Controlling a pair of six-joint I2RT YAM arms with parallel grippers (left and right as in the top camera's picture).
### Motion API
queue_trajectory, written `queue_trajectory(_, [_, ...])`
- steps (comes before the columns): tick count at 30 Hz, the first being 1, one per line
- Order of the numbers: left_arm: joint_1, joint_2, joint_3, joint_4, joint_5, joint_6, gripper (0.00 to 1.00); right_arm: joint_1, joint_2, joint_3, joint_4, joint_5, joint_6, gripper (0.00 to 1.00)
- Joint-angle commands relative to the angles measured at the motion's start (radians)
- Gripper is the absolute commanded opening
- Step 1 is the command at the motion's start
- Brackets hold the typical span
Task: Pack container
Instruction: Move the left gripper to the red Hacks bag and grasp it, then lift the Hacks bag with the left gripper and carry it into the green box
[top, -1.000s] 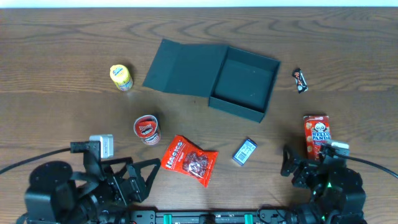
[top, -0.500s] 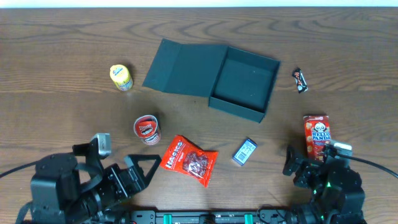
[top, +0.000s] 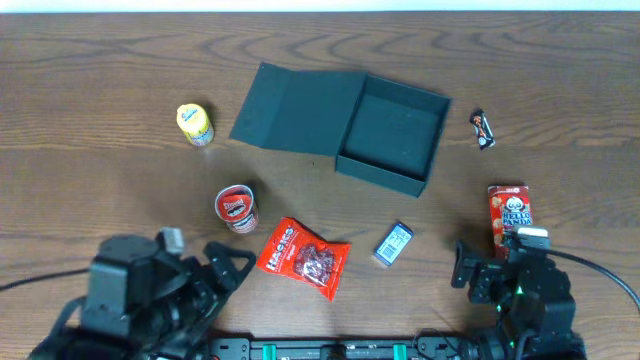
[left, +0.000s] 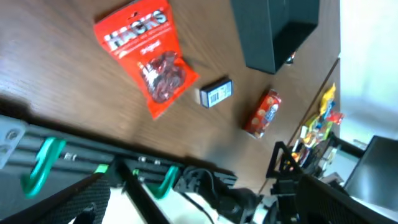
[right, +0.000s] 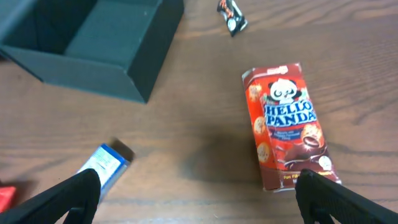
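Note:
The container (top: 390, 130) is a dark teal-black square box standing open at the table's far middle, its flap lid (top: 300, 105) lying flat to its left. It is empty inside. It also shows in the right wrist view (right: 93, 43) and in the left wrist view (left: 273, 31). My left gripper (top: 226, 266) is open and empty at the near left, beside a red Hacks bag (top: 303, 258). My right gripper (right: 199, 199) is open and empty at the near right, well above bare table between a small blue box (right: 102, 165) and a red Hello Panda box (right: 286, 124).
A red-and-white round can (top: 236, 208) stands at the left, with a yellow snack (top: 195, 124) farther back. A small dark candy wrapper (top: 483, 129) lies right of the container. The blue box (top: 393, 243) and Hello Panda box (top: 509, 212) lie in front.
My left arm has swung and turned at the near left, its wrist now angled toward the Hacks bag. The right arm has barely shifted. No object has moved.

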Motion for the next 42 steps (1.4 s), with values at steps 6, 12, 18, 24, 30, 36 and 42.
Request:
queue_trajectory(6, [-0.373,0.227,-0.087,0.258,-0.246,-0.353,0.96,-0.01,-0.006,-0.019,-0.014,-0.026,0.055,0.99])
queue_trajectory(12, [-0.485,0.38,-0.087,0.292,-0.369,-0.65,0.95,-0.01,-0.006,-0.019,-0.016,-0.026,0.055,0.99])
queue_trajectory(18, [-0.484,0.497,-0.087,0.373,-0.367,-0.809,0.95,-0.01,-0.006,-0.019,-0.018,-0.026,0.055,0.99])
queue_trajectory(24, [-0.485,0.703,-0.087,0.441,-0.338,-0.809,0.97,-0.01,-0.006,-0.019,-0.018,-0.026,0.055,0.99])
queue_trajectory(30, [-0.481,0.874,-0.087,0.522,-0.36,-0.772,0.97,-0.01,-0.006,-0.019,-0.018,-0.026,0.055,0.99])
queue_trajectory(36, [-0.482,0.984,-0.087,0.579,-0.327,-0.756,0.96,-0.01,-0.006,-0.019,-0.018,-0.026,0.055,0.99])
queue_trajectory(42, [-0.483,0.995,-0.087,0.579,-0.3,-0.756,0.95,-0.01,-0.006,-0.019,-0.018,-0.026,0.055,0.99])
